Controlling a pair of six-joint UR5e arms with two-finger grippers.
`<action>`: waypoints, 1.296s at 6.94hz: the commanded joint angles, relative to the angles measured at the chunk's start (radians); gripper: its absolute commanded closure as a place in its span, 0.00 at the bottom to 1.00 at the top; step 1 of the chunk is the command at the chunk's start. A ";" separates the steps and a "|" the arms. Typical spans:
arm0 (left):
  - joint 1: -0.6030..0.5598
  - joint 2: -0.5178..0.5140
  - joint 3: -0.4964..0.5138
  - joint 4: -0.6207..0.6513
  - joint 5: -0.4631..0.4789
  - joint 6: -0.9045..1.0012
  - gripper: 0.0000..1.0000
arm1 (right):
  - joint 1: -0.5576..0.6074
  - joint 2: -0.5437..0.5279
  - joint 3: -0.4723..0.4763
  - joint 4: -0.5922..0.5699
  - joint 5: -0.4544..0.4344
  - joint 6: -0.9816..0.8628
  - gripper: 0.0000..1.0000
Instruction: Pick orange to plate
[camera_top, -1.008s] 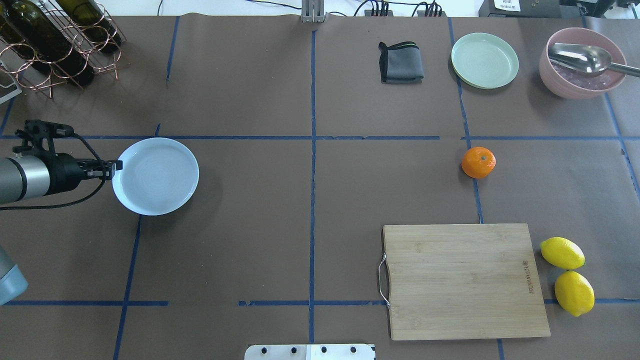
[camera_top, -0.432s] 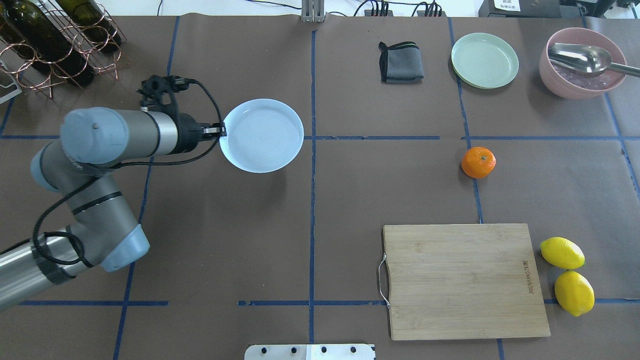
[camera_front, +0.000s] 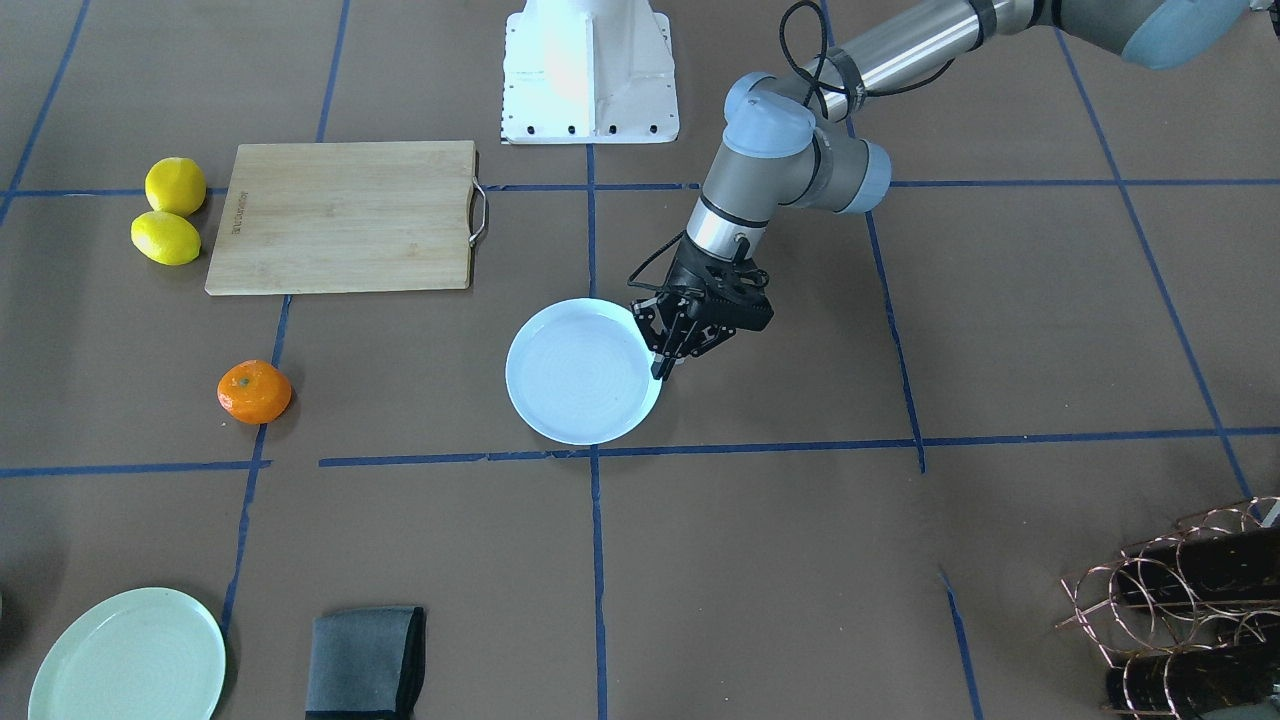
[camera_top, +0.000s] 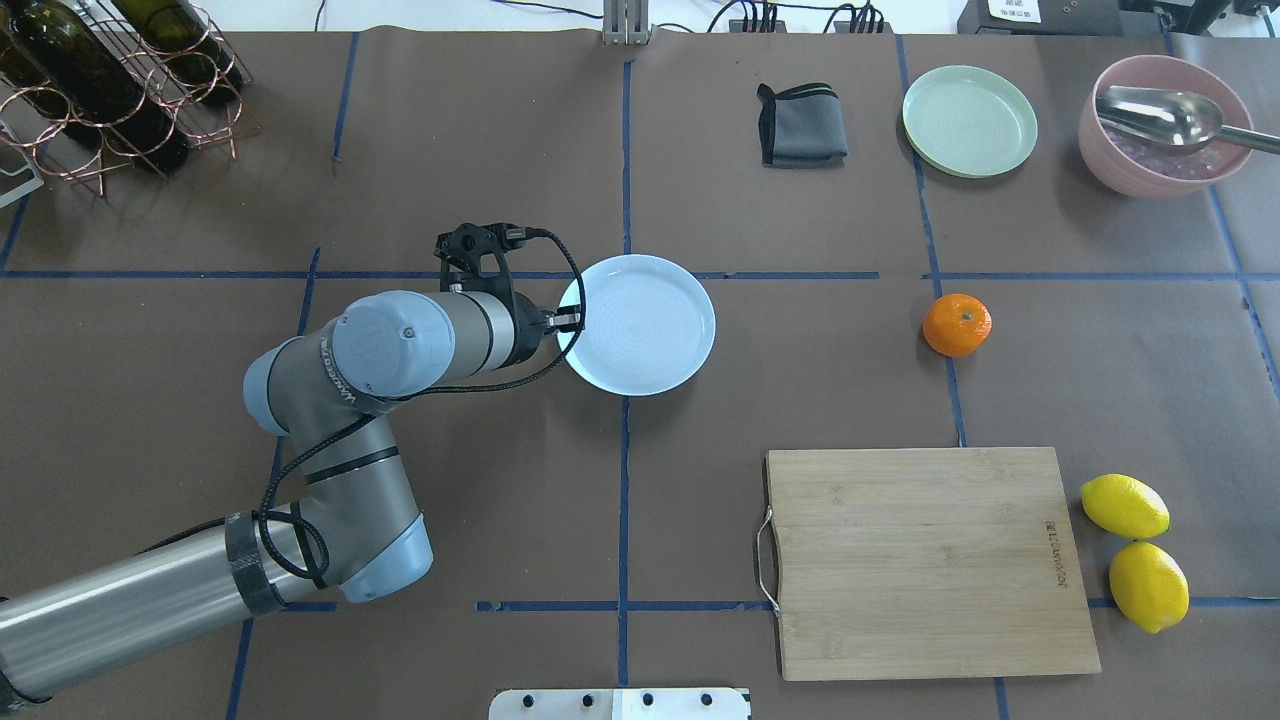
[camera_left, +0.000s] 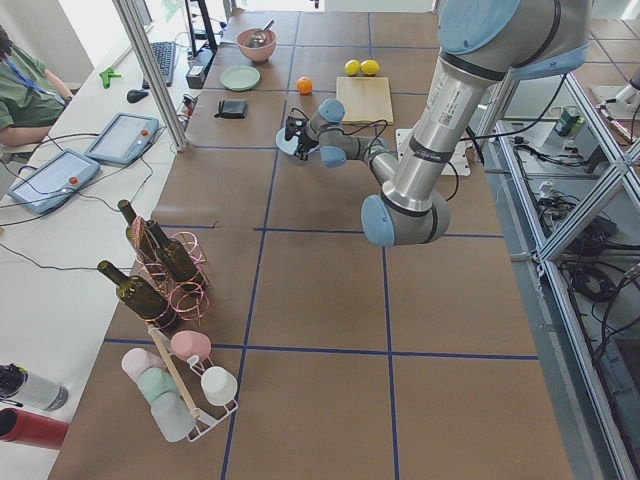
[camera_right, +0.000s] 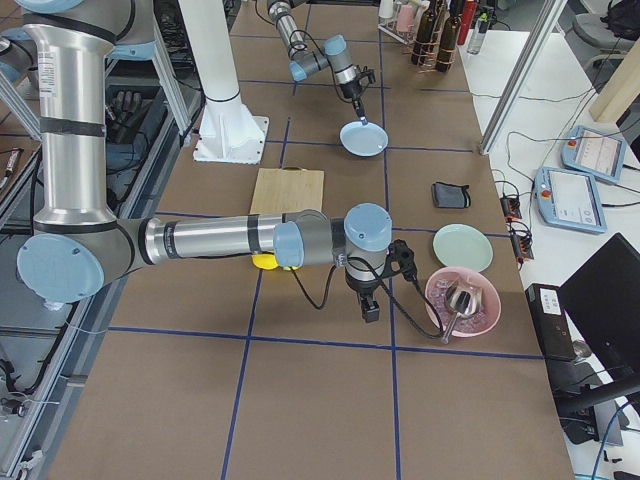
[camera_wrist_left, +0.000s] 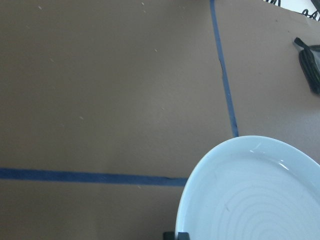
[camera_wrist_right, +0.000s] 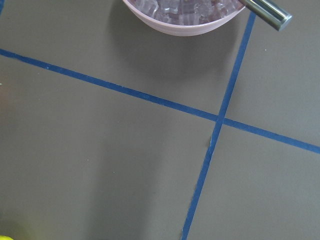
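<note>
Since the earlier overhead frames the plate (camera_top: 655, 330) has travelled from the table's 9 o'clock side to roughly its centre, carried by the left arm, whose elbow and forearm have swung into view with it. The left gripper (camera_top: 571, 322) is pinched narrow on the plate's rim at the plate's 9 o'clock edge in the overhead view. Whether the plate rests on the brown table covering (camera_top: 480, 480) or hangs just above it cannot be told. The orange (camera_top: 957, 325) sits alone on the covering at 3 o'clock from the plate, well apart from it and touched by nothing. The wooden cutting board (camera_top: 925, 560) lies at 6 o'clock from the fruit and the green plate (camera_top: 969, 120) at 12 o'clock. The right gripper (camera_right: 370, 314) appears only in the right side view, near the pink bowl (camera_right: 462, 300), and the spread of its jaws cannot be told. Judged from this layout, the task is at an early stage: the plate is bare and has only been brought closer. Grasping the orange, carrying it across and setting it inside the rim all remain.
</note>
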 joint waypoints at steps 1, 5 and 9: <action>0.012 0.000 0.013 0.001 0.006 0.009 1.00 | 0.000 0.000 0.000 0.001 0.000 0.000 0.00; 0.007 0.030 0.007 0.001 0.004 0.019 0.08 | 0.000 0.000 0.003 0.000 0.000 0.000 0.00; -0.224 0.176 -0.301 0.322 -0.241 0.568 0.00 | 0.000 0.000 0.001 0.000 0.000 0.000 0.00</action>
